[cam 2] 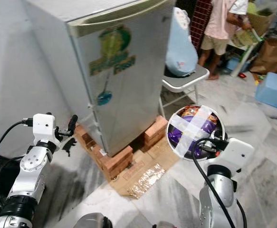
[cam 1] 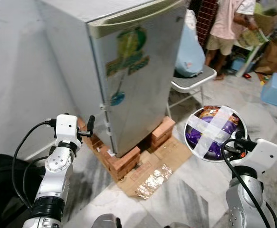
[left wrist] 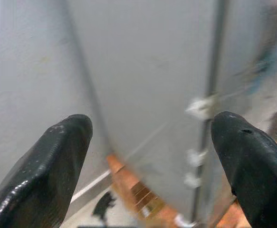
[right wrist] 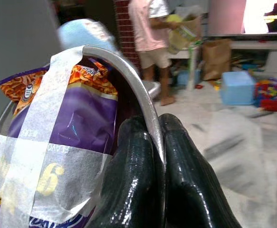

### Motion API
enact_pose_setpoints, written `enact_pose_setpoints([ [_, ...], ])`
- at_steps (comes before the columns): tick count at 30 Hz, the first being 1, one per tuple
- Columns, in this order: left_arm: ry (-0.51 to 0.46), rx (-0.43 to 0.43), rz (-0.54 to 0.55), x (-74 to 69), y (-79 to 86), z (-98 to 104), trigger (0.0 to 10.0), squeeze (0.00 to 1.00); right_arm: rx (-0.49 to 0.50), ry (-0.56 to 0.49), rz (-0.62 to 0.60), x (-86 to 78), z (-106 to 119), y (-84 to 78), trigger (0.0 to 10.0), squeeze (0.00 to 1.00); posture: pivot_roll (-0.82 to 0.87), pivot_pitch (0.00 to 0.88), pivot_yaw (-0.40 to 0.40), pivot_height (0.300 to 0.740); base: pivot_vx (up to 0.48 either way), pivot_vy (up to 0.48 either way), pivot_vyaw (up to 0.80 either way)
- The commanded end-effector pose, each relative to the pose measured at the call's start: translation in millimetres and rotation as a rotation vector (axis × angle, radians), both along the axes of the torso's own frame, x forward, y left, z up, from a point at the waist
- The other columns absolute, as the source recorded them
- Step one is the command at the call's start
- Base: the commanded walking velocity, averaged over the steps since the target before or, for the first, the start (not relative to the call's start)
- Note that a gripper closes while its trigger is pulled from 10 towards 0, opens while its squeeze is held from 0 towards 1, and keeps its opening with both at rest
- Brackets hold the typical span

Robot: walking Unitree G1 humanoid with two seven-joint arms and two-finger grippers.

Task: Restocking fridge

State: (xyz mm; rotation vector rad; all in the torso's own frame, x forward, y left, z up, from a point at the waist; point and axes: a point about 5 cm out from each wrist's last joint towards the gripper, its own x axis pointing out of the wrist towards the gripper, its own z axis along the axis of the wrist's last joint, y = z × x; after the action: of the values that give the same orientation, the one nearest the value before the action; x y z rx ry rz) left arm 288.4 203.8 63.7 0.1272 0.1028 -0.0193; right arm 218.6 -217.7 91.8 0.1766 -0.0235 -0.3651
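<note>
**Robot at the fridge, bowl in hand**

Head cam: closed silver fridge (cam 1: 128,71) sits on bricks (cam 1: 124,161) with cardboard (cam 1: 152,173) under it. The left gripper (cam 1: 90,124) hangs near the fridge's lower left corner. A steel bowl (cam 1: 194,141) with a purple snack bag (cam 1: 214,133) taped in sits right of the fridge, near side. Far right there's a person (cam 1: 228,23) past a folding chair (cam 1: 193,78).

Left wrist cam: jaws wide apart, holding nothing, facing the fridge.

Right wrist cam: the right gripper (right wrist: 156,156) has its jaws pinched tight on the bowl's rim.

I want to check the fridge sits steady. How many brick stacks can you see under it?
3 in view beneath the fridge: one brick stack under its near front corner, another under the corner toward the folding chair, a third under the back corner by the wall. Supports behind may be hidden.
</note>
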Motion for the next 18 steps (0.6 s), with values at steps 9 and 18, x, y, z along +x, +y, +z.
enact_pose_setpoints([
  [9, -0.018, 0.008, -0.019, 5.0, -6.2, 4, 10.0, 0.0, -0.009, -0.012, -0.022, -1.9, 6, -7.9, 10.0, 0.0, 0.02, 0.0, 0.002, 0.74, 0.0, 0.16, 0.0],
  [18, -0.035, -0.034, -0.106, 5.2, -15.3, 6, 10.0, 0.0, -0.019, -0.011, -0.018, -1.0, 8, -7.7, 10.0, 0.0, 0.02, 0.0, -0.001, 0.74, 0.079, 0.0, -0.51],
])
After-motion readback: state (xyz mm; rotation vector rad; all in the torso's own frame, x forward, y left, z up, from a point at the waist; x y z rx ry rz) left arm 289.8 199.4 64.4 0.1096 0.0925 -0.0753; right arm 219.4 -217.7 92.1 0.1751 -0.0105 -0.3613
